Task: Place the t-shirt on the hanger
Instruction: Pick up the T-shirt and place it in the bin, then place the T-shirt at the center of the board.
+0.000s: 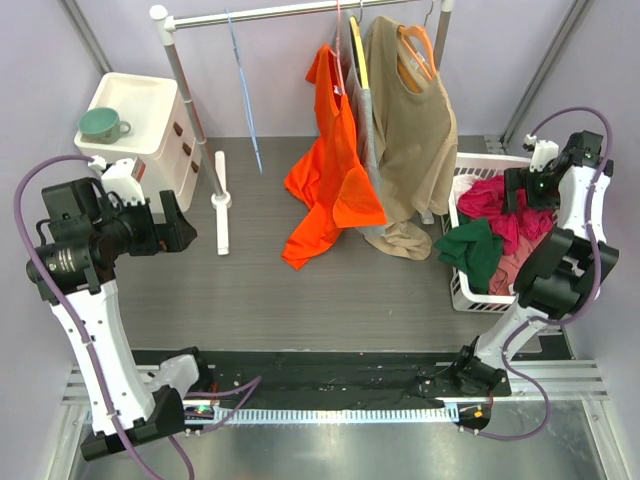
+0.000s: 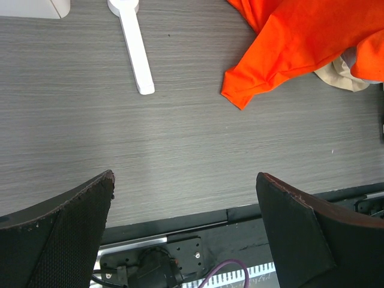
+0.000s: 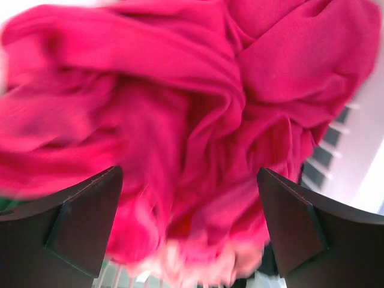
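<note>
From above, the t-shirt lies crumpled in the far half of the basket, which stands at the desk's right edge. It is a bunched magenta heap, so I can't make out a long axis or which way its neck points. A green garment lies on the near-left side of the heap and a duller pink one just nearer. My right hand hangs right over the t-shirt, fingers apart and nothing in them. The hanger hangs from the rail at the far edge, hook up. I see it edge-on as a thin blue line, its length running down and slanting a little rightward. It is well apart from the basket, left of the orange shirt and the tan shirt on the same rail. My left hand is up near the left edge, beside the drawers, spread wide and empty.

My left wrist view shows my left hand with fingers wide apart above bare desk. The rack foot and the orange shirt's hem lie beyond it.

In my right wrist view, magenta folds of the t-shirt fill the frame, blurred and close. My right hand is open on either side of them. I can't tell whether it touches the cloth.
</note>
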